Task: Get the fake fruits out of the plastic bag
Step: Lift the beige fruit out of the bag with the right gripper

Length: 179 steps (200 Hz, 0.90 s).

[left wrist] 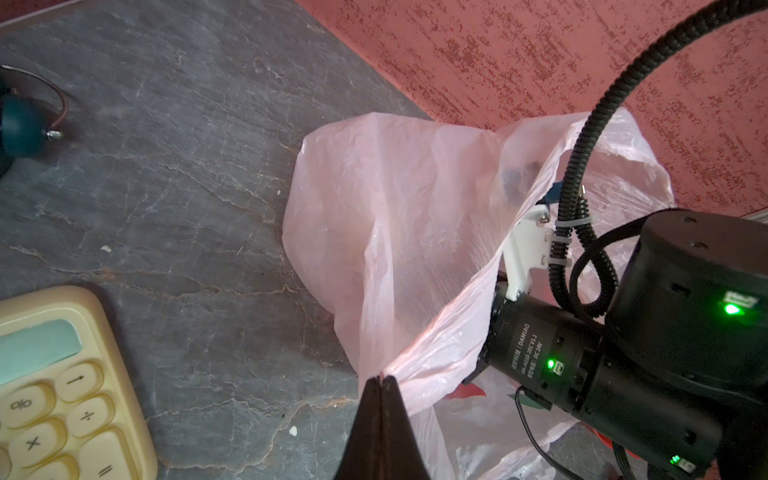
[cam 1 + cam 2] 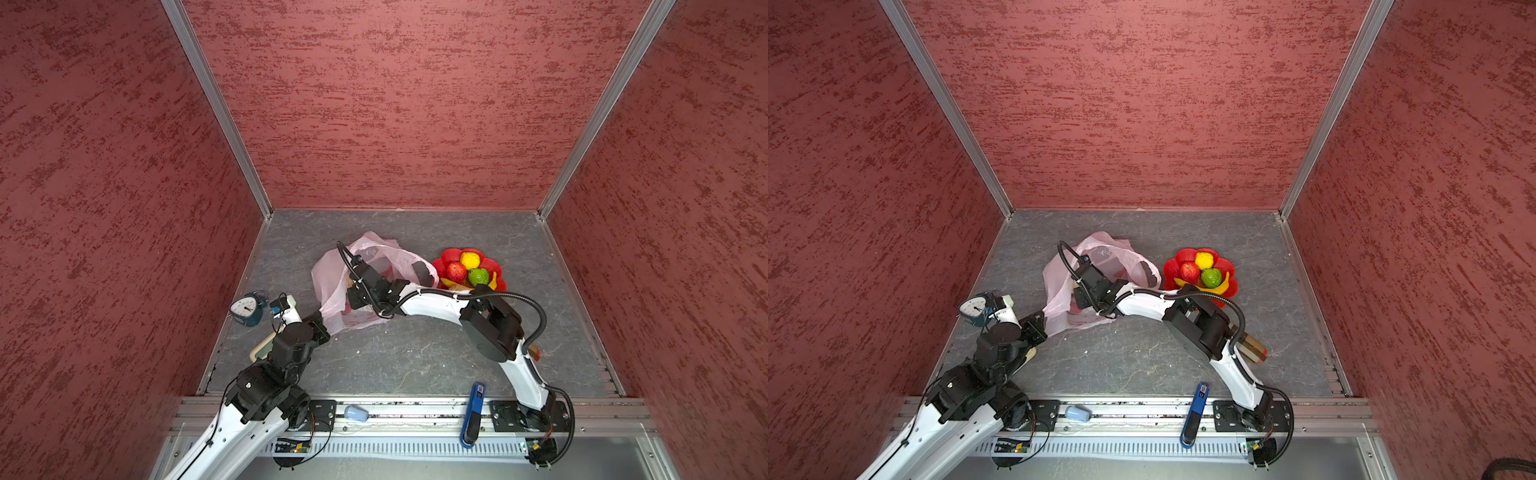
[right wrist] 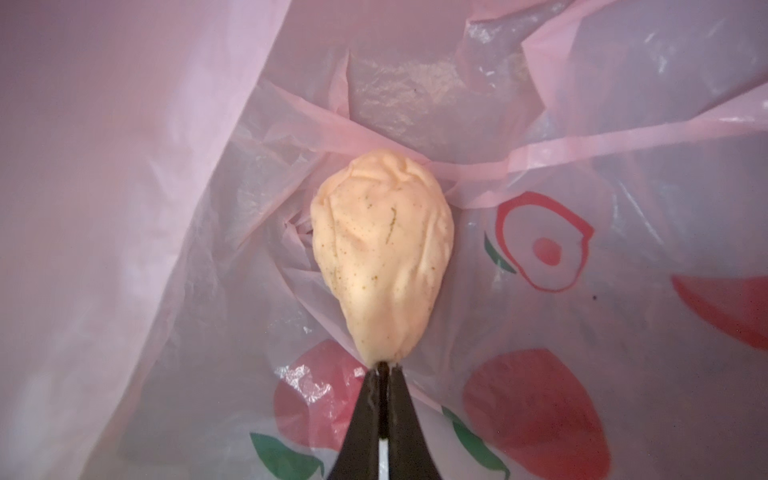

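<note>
Left end effector [image 1: 381, 379] tight on plastic bag [image 1: 374, 199] edge; right end effector [image 3: 382, 366] inside, tight on beige fruit [image 3: 380, 249]

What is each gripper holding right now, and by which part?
The left gripper pinches the plastic bag by the edge of its opening. The right gripper, reaching inside the bag, pinches the beige fruit by its narrow end.

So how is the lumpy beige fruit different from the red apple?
The beige fruit is teardrop-shaped and wrinkly; the red apple is round and shiny. The beige fruit lies inside the plastic bag, its tip pinched by the fingers of the right gripper; the red apple sits untouched in the red dish. Both are small fake fruits.
</note>
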Motion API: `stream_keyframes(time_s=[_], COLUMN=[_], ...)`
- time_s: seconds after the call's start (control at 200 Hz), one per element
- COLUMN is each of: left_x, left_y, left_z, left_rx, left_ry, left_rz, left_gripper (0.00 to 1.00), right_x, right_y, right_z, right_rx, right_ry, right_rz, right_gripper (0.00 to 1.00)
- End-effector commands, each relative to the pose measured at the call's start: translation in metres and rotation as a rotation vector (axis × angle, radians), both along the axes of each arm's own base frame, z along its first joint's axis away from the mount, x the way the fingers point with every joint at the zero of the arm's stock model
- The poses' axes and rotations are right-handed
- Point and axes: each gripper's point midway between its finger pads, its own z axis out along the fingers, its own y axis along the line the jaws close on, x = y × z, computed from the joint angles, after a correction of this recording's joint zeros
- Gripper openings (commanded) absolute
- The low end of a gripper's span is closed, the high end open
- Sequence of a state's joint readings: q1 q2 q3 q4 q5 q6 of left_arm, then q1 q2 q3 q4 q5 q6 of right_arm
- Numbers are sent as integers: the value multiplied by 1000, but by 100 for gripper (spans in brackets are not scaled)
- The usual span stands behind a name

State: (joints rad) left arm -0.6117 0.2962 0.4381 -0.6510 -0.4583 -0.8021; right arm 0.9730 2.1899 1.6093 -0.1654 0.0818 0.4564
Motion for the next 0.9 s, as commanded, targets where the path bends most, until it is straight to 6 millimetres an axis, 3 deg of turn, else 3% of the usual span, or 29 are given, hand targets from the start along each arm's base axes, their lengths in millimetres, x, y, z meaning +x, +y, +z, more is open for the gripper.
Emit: stream_keyframes(time_s=[0.0, 0.306, 0.691, 0.892], left_x=[7, 8, 11, 12], left_y=[0, -2, -5, -6], left_z=[16, 17, 12, 13], left_rx=[12, 15, 9, 2], left_ry=[-53, -52, -49, -58], left_rz=[10, 1, -3, -6], left_gripper=[6, 5, 5, 6], right_x=[-3, -8, -17, -23], right_y=[-7, -12, -26, -30], right_z=[14, 16, 62, 70], right_rx=[4, 2, 15, 9], right_ry=[-7, -1, -41, -32], right_rz=[13, 20, 44, 58], right_gripper=[3, 0, 0, 0])
